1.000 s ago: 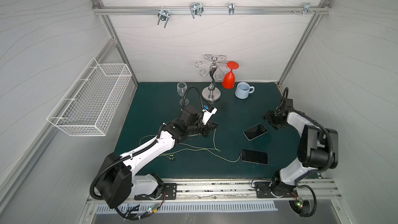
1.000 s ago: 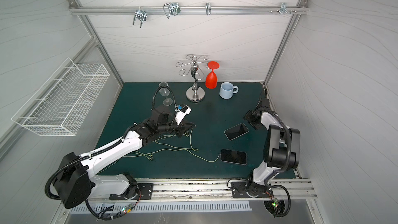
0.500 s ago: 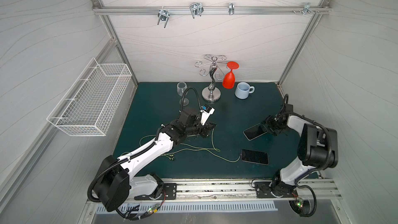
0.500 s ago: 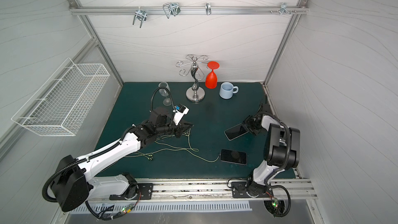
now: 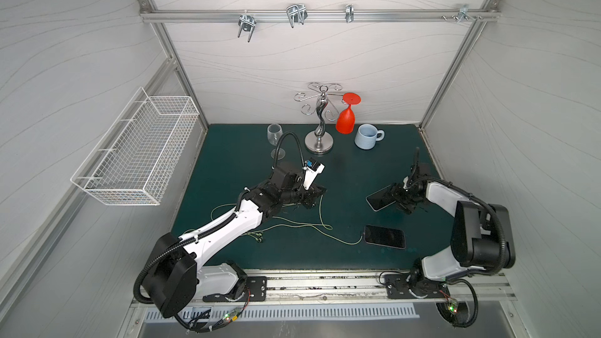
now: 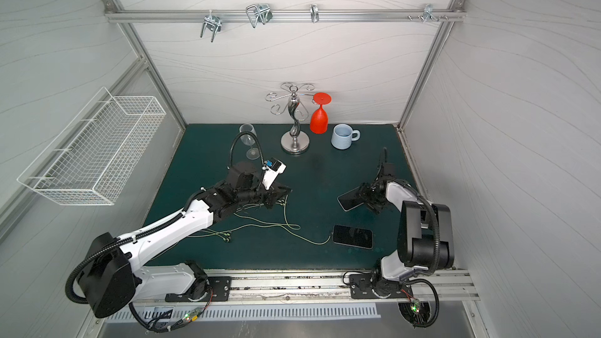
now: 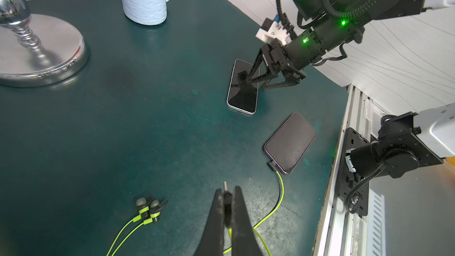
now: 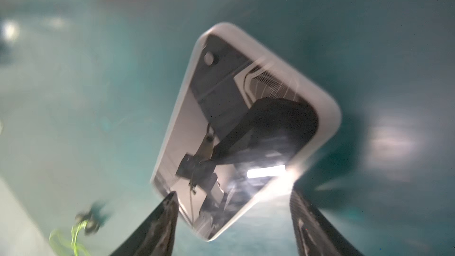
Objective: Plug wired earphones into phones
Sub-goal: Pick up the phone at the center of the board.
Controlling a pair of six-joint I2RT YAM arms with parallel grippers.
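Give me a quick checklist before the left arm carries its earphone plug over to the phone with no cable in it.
1. Left gripper jaws shut on the small dark plug of the thin yellow-green earphone cable: ok.
2. Far glossy black phone has no cable in it: ok.
3. Right gripper steadying that phone: jaws open around its end, not gripping: not ok.
4. Plug lined up with that phone's end: well apart, not ok.
5. Near glossy black phone already plugged in: ok.
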